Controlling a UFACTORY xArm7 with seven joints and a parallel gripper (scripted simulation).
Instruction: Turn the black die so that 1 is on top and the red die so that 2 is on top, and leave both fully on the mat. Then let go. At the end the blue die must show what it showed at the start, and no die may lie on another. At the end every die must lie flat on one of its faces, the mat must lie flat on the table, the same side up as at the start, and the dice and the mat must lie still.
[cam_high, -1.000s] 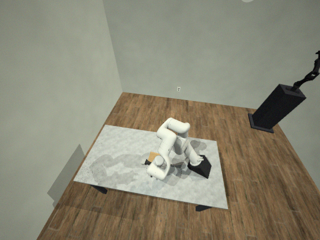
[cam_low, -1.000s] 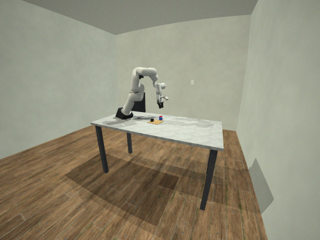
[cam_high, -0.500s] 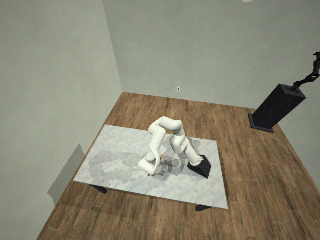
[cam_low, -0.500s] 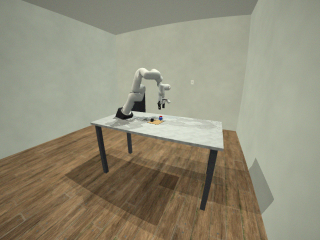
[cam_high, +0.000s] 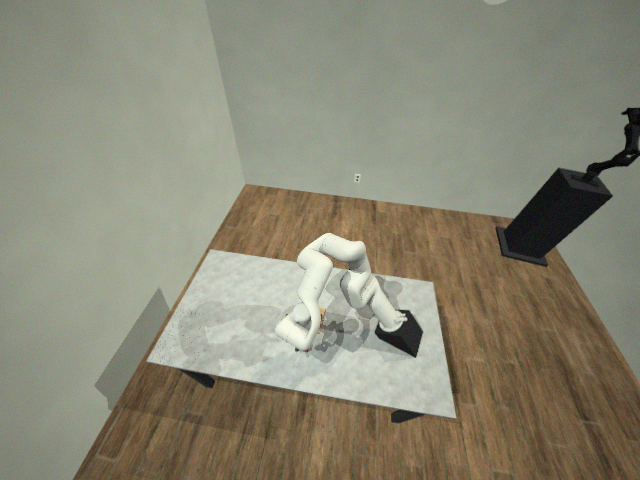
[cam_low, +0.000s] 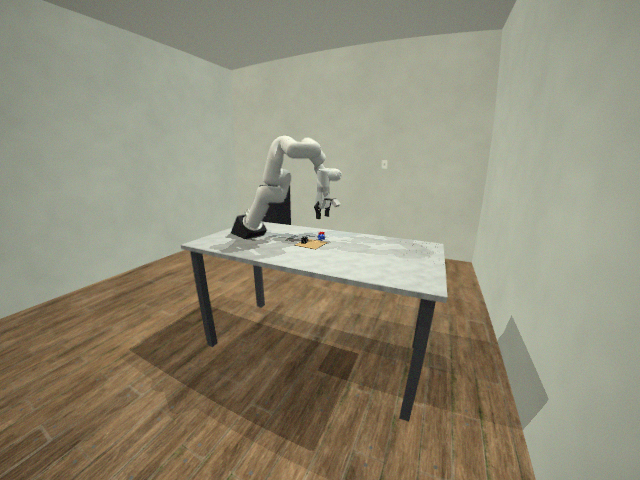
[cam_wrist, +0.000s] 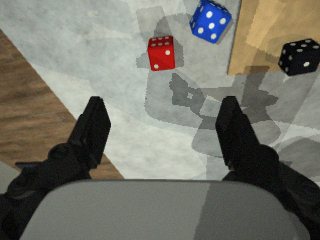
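The black die (cam_low: 304, 239) (cam_wrist: 299, 57) lies on the tan mat (cam_low: 313, 246) (cam_wrist: 238, 61), near a corner. Its top looks like a one; the tilted wrist view makes this unsure. The red die (cam_wrist: 161, 53) lies off the mat on the bare table. It shows a large two face, which looks like its top, and a narrower six face. The blue die (cam_low: 321, 237) (cam_wrist: 210, 21) lies off the mat between red and mat, five dots on its large face. My gripper (cam_low: 322, 215) (cam_wrist: 162, 110) is open and empty, high above the table. The arm mostly covers the dice in the top view.
The grey table (cam_high: 242, 279) (cam_low: 372, 263) bears the arm's black base (cam_high: 405, 335) (cam_low: 245, 227). A table edge runs along the left of the wrist view. A dark pedestal (cam_high: 550, 217) with another arm stands away from the table.
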